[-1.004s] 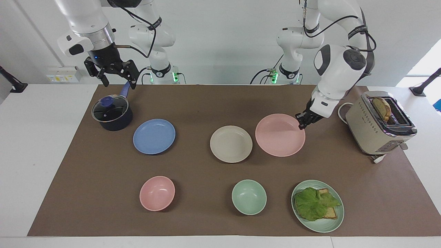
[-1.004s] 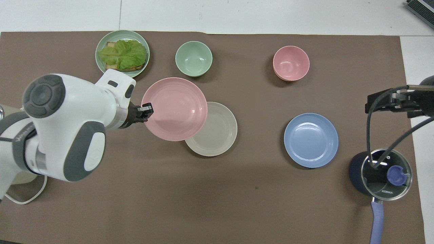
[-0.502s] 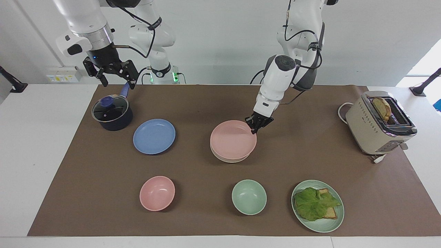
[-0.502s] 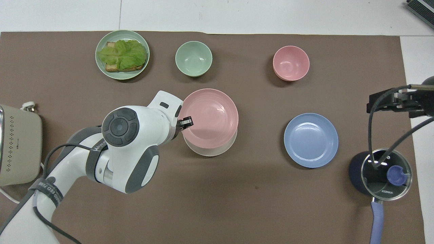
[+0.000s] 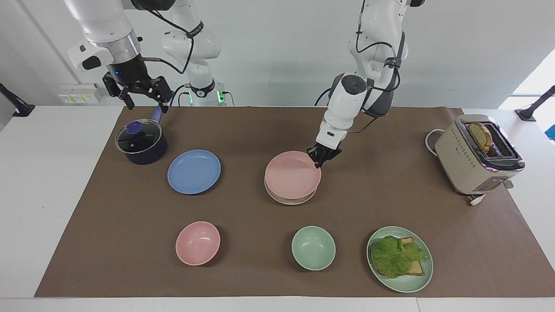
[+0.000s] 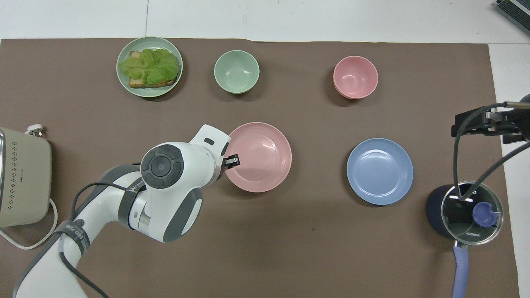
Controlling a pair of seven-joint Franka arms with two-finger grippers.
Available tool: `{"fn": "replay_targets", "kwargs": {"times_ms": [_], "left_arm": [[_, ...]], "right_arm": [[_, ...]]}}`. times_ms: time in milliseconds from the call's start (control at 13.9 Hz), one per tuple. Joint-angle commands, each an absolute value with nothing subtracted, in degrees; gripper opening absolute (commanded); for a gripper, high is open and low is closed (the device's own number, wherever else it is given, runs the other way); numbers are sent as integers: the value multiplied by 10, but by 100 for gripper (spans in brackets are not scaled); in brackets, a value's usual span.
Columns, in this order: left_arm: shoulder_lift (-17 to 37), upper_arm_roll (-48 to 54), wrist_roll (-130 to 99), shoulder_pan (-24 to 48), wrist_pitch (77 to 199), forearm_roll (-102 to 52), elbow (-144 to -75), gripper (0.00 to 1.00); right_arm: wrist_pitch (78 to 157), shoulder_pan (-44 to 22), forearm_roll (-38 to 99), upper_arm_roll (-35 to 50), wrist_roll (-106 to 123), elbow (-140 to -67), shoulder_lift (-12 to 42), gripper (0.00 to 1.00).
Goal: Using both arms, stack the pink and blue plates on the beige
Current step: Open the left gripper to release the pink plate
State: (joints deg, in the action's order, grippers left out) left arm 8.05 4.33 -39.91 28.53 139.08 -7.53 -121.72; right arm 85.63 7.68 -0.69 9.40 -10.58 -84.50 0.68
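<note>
The pink plate (image 5: 291,174) lies centred over the beige plate (image 5: 288,200), of which only a thin rim shows below it in the facing view. From overhead the pink plate (image 6: 258,156) hides the beige one completely. My left gripper (image 5: 318,158) (image 6: 232,160) is shut on the pink plate's rim, on the edge facing the toaster. I cannot tell whether the pink plate rests on the beige one or hangs just above it. The blue plate (image 5: 194,171) (image 6: 379,171) lies alone toward the right arm's end. My right gripper (image 5: 145,97) (image 6: 482,124) waits open in the air near the pot.
A dark pot with a glass lid (image 5: 141,141) stands beside the blue plate, nearer to the robots. Farther from the robots lie a pink bowl (image 5: 197,242), a green bowl (image 5: 313,248) and a green plate with lettuce and bread (image 5: 399,258). A cream toaster (image 5: 477,154) stands at the left arm's end.
My left gripper carried the pink plate sideways from beside the beige plate to over it, then lowered it. The right gripper barely moved and stayed open.
</note>
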Motion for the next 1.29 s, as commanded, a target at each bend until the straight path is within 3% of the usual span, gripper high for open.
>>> {"fn": "replay_targets", "kwargs": {"times_ms": [0, 502, 717, 789, 861, 932, 1219], "left_arm": [[91, 31, -388, 307, 1421, -83, -1230, 0], [99, 31, -381, 303, 1427, -83, -1227, 0], [116, 30, -376, 290, 1419, -83, -1196, 14], [116, 29, -374, 291, 1419, -82, -1197, 39], [115, 29, -367, 292, 1419, -83, -1201, 95], [115, 29, -363, 290, 1419, -82, -1199, 100], [107, 25, -362, 264, 1396, -71, -1180, 100]], "right_arm": [[870, 88, 7, 97, -96, -868, -6, 100], [870, 88, 8, 97, -95, -872, -9, 100], [881, 88, 8, 97, -91, -873, -9, 100], [881, 88, 7, 97, -91, -873, -9, 100], [881, 88, 7, 97, -91, -873, -9, 100], [881, 88, 8, 97, -91, -873, -9, 100], [882, 88, 8, 97, -91, -873, -9, 100]]}}
